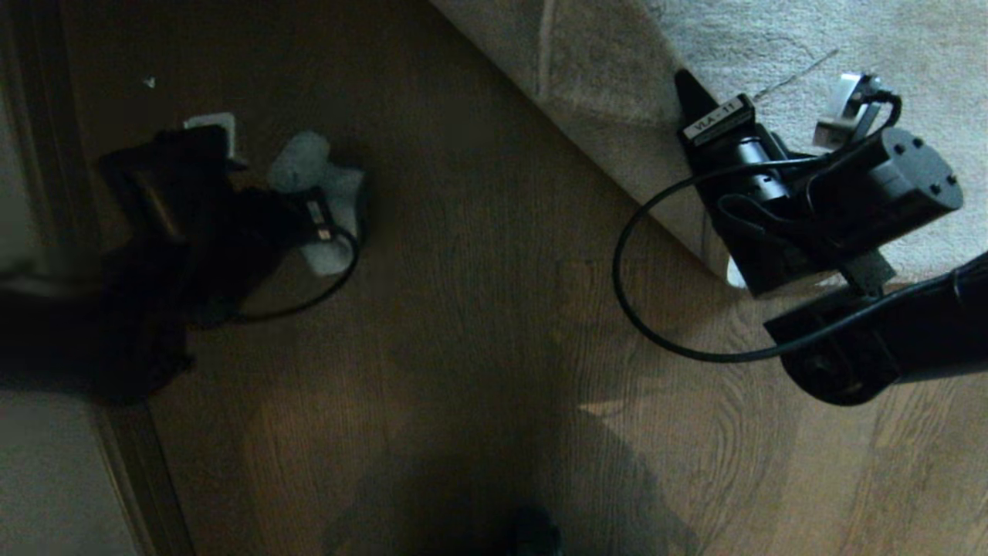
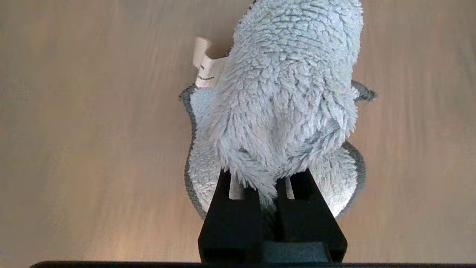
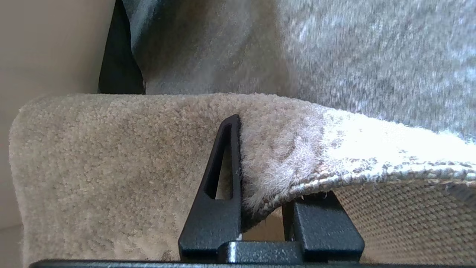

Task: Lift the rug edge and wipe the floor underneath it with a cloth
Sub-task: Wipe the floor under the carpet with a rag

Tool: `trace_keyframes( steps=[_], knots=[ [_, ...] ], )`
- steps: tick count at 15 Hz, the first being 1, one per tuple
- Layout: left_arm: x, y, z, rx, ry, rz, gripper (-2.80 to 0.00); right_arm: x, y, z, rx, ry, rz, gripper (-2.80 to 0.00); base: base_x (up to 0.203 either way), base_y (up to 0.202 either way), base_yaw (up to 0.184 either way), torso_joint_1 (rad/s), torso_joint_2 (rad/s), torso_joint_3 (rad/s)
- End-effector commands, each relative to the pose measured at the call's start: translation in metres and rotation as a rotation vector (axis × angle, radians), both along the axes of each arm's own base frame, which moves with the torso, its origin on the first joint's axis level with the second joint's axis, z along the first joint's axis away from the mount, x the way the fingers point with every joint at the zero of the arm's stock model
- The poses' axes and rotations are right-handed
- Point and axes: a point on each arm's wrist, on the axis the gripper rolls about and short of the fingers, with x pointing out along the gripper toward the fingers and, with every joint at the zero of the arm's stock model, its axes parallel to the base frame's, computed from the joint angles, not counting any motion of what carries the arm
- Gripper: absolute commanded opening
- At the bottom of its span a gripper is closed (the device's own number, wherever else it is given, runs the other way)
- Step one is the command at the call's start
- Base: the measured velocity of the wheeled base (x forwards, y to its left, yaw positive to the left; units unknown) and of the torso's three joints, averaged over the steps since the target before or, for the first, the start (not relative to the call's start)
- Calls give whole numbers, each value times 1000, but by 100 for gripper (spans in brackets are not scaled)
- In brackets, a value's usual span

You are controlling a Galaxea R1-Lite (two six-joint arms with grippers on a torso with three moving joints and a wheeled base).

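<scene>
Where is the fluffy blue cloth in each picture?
Head view: the small fuzzy pale blue-grey cloth sits at the left, held by the left gripper over the brown wood-plank floor.
Left wrist view: the cloth fills the middle, pinched between the black fingers.
Right wrist view: not in it.
Shared landmark: the floor.

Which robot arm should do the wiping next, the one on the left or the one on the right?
The left. Its left gripper is already shut on the cloth above the bare floor. The right gripper is busy: its fingers pinch the rug edge and hold it up, so it probably cannot let go.
</scene>
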Motion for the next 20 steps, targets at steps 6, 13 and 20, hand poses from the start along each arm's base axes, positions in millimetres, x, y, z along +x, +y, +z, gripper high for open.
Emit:
trace_keyframes(
  steps=[6,13,20],
  knots=[
    [-173,0,-54,74,163,-298,-280,-15,-7,2,15,-22,2,-280,0,0,0,0,0,0],
    [-184,-38,-89,212,363,-500,-280,-18,-9,5,19,-28,-4,-280,0,0,0,0,0,0],
    [-135,-118,-95,246,393,-561,-280,-24,-13,8,43,-21,-39,-280,0,0,0,0,0,0]
  ],
)
